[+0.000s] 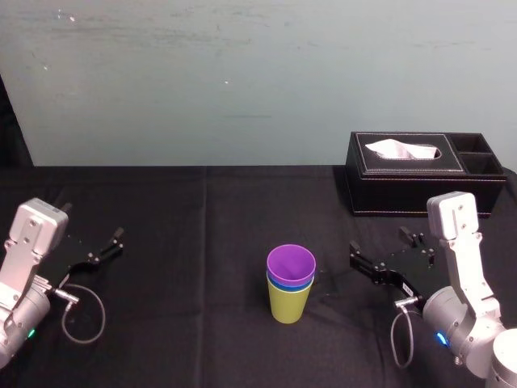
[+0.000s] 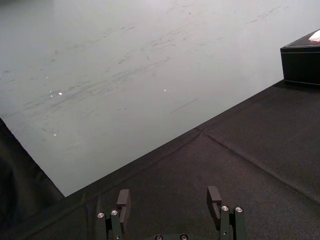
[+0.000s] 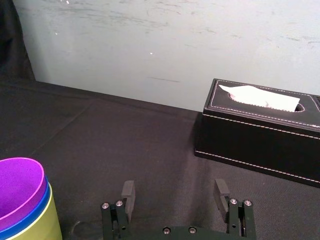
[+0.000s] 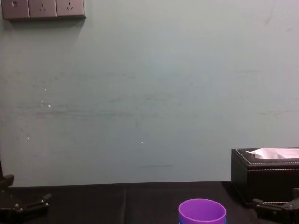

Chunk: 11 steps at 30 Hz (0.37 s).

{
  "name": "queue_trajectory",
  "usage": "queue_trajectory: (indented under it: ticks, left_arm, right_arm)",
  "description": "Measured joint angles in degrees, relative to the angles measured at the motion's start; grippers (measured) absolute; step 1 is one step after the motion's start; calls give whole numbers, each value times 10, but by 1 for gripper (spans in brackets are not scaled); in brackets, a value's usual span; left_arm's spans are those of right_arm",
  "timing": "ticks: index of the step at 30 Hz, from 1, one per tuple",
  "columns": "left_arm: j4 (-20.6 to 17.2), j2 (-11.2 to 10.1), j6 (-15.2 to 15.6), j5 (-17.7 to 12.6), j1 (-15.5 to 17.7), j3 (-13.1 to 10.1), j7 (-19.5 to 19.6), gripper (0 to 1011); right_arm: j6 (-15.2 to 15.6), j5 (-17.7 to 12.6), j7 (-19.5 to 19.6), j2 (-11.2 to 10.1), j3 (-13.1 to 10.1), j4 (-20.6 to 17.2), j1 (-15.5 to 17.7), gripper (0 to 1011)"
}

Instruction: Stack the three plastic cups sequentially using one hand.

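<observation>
The three plastic cups stand nested upright at the table's middle. The purple cup (image 1: 291, 263) sits inside the blue cup (image 1: 292, 285), which sits inside the yellow-green cup (image 1: 288, 305). My right gripper (image 1: 377, 240) is just right of the stack, apart from it, open with nothing between its fingers. The right wrist view has the stack beside that gripper (image 3: 175, 192): purple cup (image 3: 19, 187), blue rim (image 3: 44, 200), yellow-green wall (image 3: 42, 226). In the chest view the purple cup's rim (image 4: 202, 211) rises at the bottom edge. My left gripper (image 1: 93, 225) rests open at the far left.
A black tissue box (image 1: 416, 174) with a white tissue stands at the back right, behind the right arm. Black cloth (image 1: 202, 242) covers the table up to a pale wall. A grey cable (image 1: 81, 311) loops by the left arm.
</observation>
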State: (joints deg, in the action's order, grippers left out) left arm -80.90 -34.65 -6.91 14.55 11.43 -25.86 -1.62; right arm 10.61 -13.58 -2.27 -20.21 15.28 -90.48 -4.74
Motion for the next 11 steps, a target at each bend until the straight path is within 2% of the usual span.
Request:
queue_trajectory:
  ticks: [11]
  left_arm:
    - [0, 0, 0, 0, 0, 0, 0, 1000]
  right_arm:
    - [0, 0, 0, 0, 0, 0, 0, 1002]
